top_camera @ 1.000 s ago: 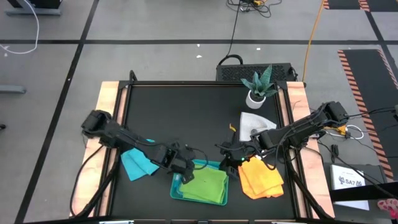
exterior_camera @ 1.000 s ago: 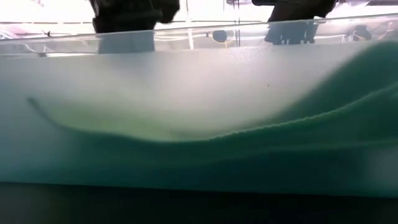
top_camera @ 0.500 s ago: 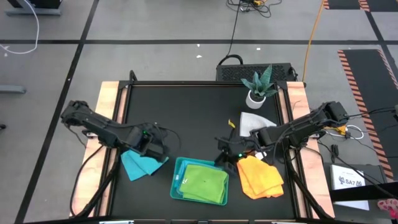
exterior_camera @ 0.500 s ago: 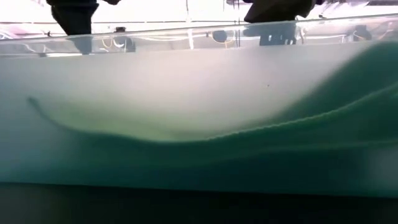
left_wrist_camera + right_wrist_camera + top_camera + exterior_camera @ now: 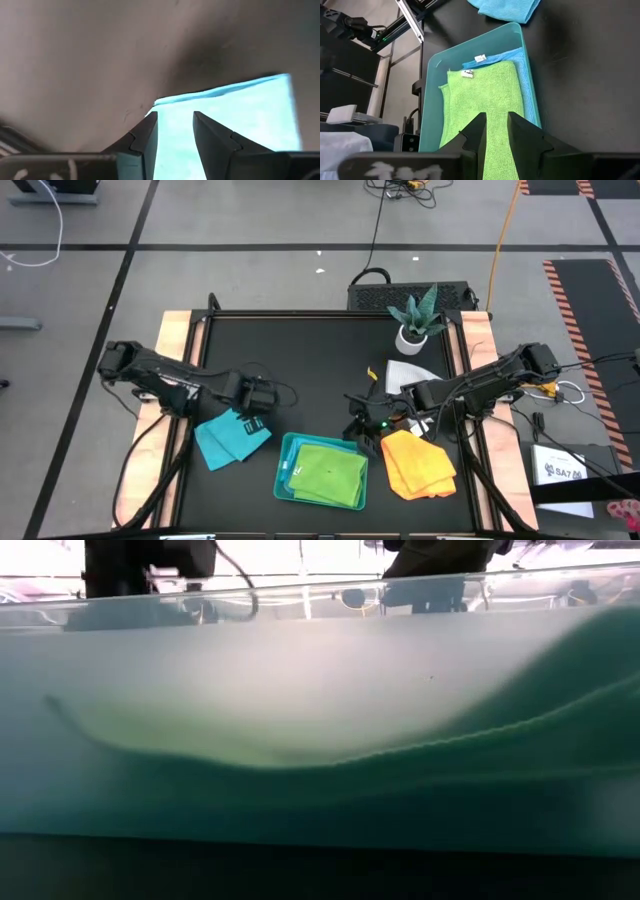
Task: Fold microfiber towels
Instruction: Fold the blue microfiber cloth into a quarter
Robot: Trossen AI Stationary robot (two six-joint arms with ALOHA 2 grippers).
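A turquoise towel [image 5: 228,440] lies folded flat on the black table, near left. My left gripper [image 5: 252,402] hangs just past its far right corner, pointing down. In the left wrist view its open fingers [image 5: 175,119] stand over the towel's edge [image 5: 235,120], apart from it. A lime green towel [image 5: 328,472] lies folded in the teal tray [image 5: 284,452] on a folded blue one [image 5: 526,75]. My right gripper [image 5: 358,430] hovers at the tray's far right corner, narrowly open [image 5: 495,120] and empty. A yellow-orange towel [image 5: 418,463] lies right of the tray. A pale towel [image 5: 410,377] lies farther back.
A potted plant [image 5: 418,320] stands at the far right of the table. Wooden rails [image 5: 172,350] run along both side edges. The tray's wall [image 5: 320,740] fills the low view, with only the arms' tops above it. The table's far middle is bare black surface.
My left gripper has left the tray's far left corner and travelled toward the table's left and far edges, ending over the turquoise towel's far corner with its fingers as open as before. The green towel stays folded in the tray.
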